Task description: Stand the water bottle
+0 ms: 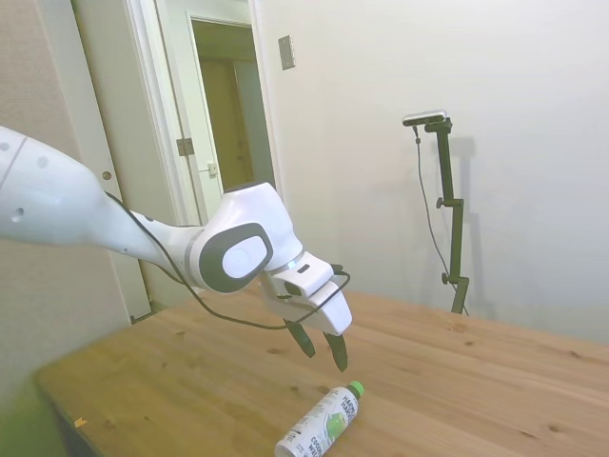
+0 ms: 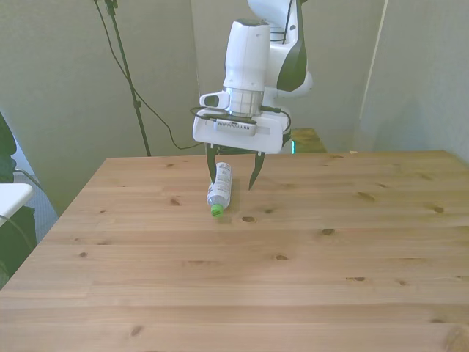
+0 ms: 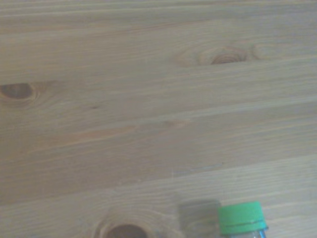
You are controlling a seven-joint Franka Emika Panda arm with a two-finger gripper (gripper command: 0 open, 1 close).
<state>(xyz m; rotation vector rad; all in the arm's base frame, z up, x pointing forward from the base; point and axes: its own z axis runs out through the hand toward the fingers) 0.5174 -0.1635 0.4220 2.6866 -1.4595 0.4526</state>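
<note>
The water bottle (image 1: 322, 425) lies on its side on the wooden table (image 1: 457, 381), green cap pointing away from the near edge in the side view. In the front view the water bottle (image 2: 219, 188) lies with its green cap toward the camera. My gripper (image 2: 233, 171) hangs open just above the bottle's body, fingers (image 2: 212, 168) pointing down, nothing between them. From the side, the gripper (image 1: 322, 347) is a little above and behind the cap end. The wrist view catches only the green cap (image 3: 241, 218) of the bottle on the planks.
A doorway (image 1: 233, 124) opens behind the table in the side view. The table's wooden top (image 2: 293, 279) stretches wide toward the front view's right and toward the camera. A cable (image 2: 157, 121) trails down behind the far edge.
</note>
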